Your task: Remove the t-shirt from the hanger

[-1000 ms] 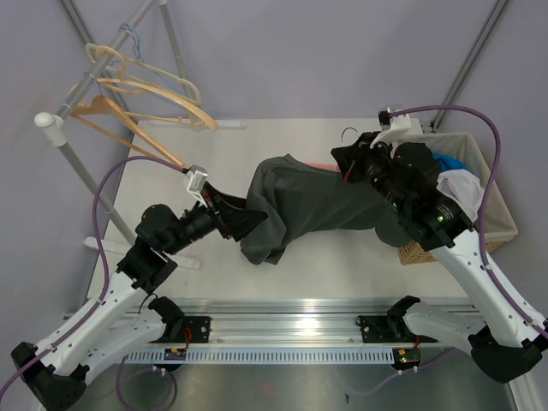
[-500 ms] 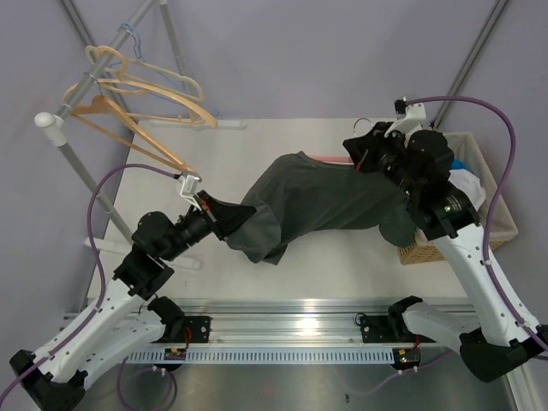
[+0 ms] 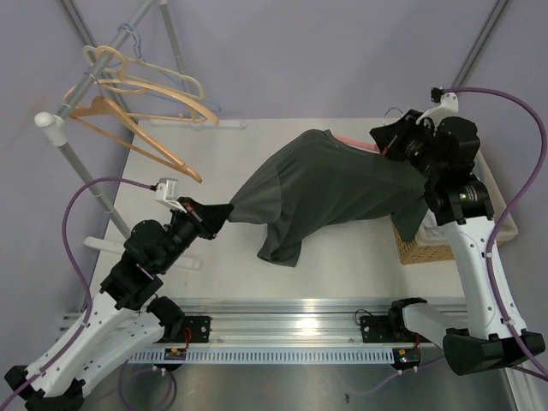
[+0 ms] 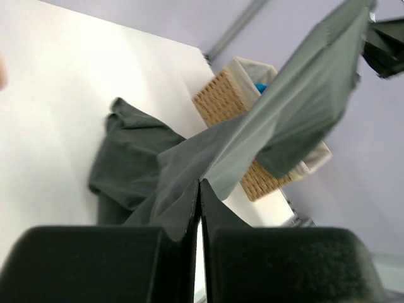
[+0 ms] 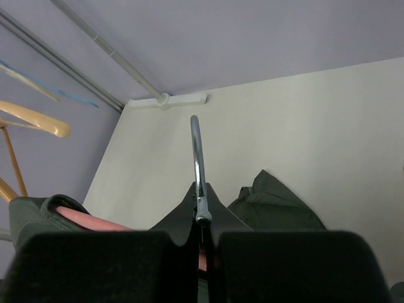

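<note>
Left jaws pinched shut on an edge of the grey t-shirt [image 3: 334, 184]; right jaws closed on the hanger [image 5: 197, 164] hook; cloth stretched between them over the tabletop [image 3: 257, 141]

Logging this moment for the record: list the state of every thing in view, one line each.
t-shirt, stretched between both grippers, not yet off the hanger.
hanger, inside the t-shirt, hook pinched by the right gripper.
left gripper, shut on the t-shirt's edge.
right gripper, shut on the hanger's hook.
wicker basket, holding clothes.
wooden hangers, hanging bare on the rack.
</note>
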You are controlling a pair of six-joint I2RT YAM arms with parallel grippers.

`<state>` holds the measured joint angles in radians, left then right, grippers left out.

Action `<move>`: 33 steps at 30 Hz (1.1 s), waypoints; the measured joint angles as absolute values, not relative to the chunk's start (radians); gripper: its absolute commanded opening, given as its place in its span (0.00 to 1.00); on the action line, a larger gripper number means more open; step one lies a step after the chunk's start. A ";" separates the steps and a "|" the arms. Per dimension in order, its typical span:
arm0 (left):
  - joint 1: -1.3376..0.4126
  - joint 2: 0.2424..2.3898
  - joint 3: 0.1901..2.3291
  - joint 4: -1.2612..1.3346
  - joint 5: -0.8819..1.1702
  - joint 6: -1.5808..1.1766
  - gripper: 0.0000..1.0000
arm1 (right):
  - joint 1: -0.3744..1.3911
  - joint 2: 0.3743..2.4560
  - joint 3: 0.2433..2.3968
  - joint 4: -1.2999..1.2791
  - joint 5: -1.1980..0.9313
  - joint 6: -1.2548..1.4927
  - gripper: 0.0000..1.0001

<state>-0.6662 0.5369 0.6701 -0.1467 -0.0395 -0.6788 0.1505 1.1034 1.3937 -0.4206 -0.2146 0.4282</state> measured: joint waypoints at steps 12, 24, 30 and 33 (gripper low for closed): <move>-0.665 0.460 0.680 -0.155 -0.058 -0.637 0.36 | 0.092 1.011 1.379 -0.364 -0.375 0.505 0.00; -0.665 0.801 0.875 0.004 0.374 -0.519 0.86 | 0.092 0.920 1.244 -0.333 -0.644 0.549 0.00; -0.665 0.858 0.860 0.124 0.537 -0.529 0.76 | 0.092 0.896 1.244 -0.333 -0.676 0.551 0.00; -0.666 0.857 0.857 0.197 0.583 -0.544 0.77 | 0.092 0.900 1.244 -0.333 -0.677 0.552 0.00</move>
